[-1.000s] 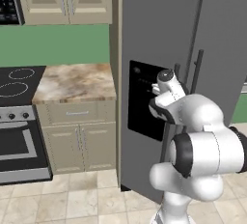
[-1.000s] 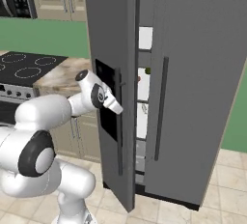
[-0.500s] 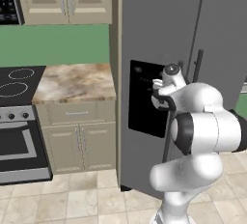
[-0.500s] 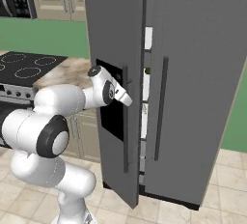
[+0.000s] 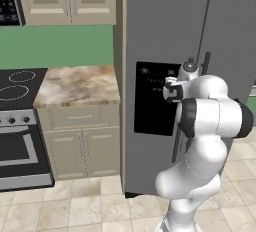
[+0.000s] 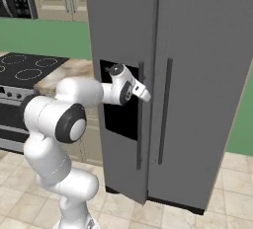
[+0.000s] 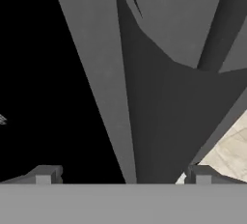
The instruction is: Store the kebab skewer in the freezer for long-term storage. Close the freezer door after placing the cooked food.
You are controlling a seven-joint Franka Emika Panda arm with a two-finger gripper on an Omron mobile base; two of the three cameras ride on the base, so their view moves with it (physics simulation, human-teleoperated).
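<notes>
The freezer door [image 6: 121,124], a tall, stiff, heavy-looking panel, is standing almost shut; I am judging a flat push beside its long handle [image 6: 140,114] the best purchase. My gripper [image 6: 144,94] is hovering there, spread and empty.

Tall grey freezer door [image 6: 121,45]: smooth, matt, metal-like finish; its black rectangular dispenser panel [image 5: 152,101] looks glossy plastic, its long dark vertical handle [image 6: 140,114] matt. Mottled beige-brown countertop [image 5: 77,85]: polished stone look. Beige cabinets [image 5: 82,143]: painted, satin. Pale floor tiles [image 5: 75,208]: smooth, faintly veined.
</notes>
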